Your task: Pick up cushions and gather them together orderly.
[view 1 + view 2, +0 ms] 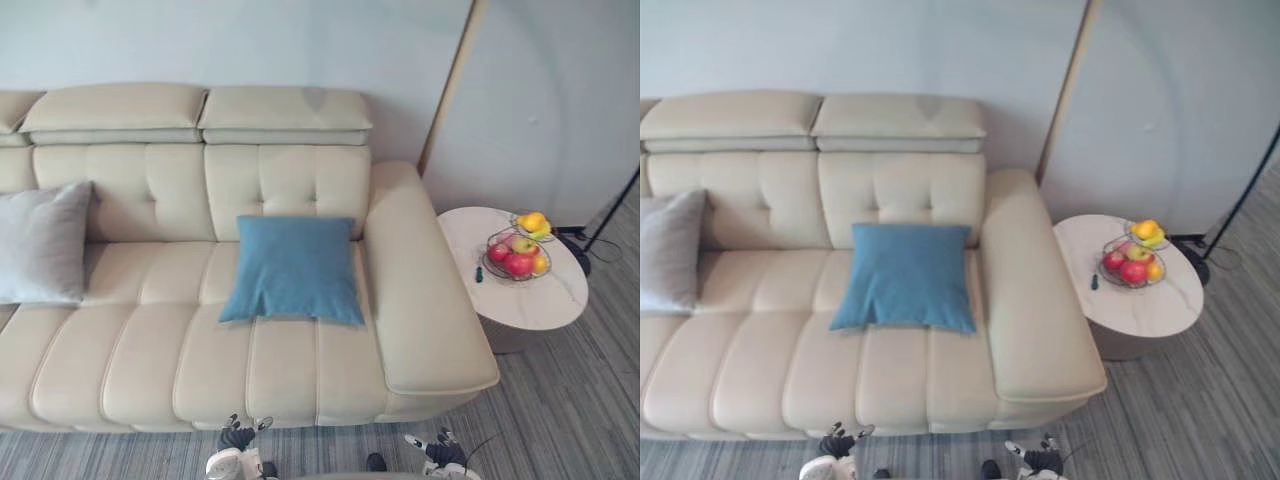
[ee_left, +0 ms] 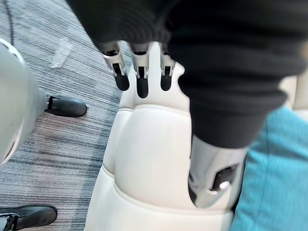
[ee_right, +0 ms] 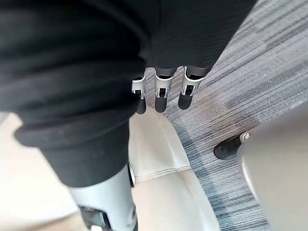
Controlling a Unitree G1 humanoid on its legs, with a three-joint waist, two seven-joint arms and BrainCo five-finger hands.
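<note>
Grey striped carpet (image 1: pixel 560 420) runs along the front of the cream sofa (image 1: pixel 150 350), and that strip is your room to move.

You have two cushions to count. One blue cushion (image 1: pixel 293 268) sits at the sofa's right end. Its top leans on the sofa's back, and its right edge is just beside the sofa's big armrest (image 1: pixel 420 290). One grey cushion (image 1: pixel 40 243) sits far along the sofa to the left and leans on the sofa's back too. Its left side is cut off by the edge of the head views. The two cushions are well apart, with bare sofa seat between them. More bare seat lies between the blue cushion and the sofa's front edge.

Your left hand (image 2: pixel 142 77) hangs by the sofa's front edge, close to the blue cushion, with fingers straight and nothing in them. Your right hand (image 3: pixel 161 91) hangs over the carpet just off the sofa's front edge, fingers straight too, holding nothing.

Past the sofa's armrest stands one round side table (image 1: pixel 530 300), close to it. On it you have one wire fruit basket (image 1: pixel 488 258) with red and yellow fruit (image 1: pixel 518 264), and one small dark thing (image 1: pixel 479 274) just beside the basket.
</note>
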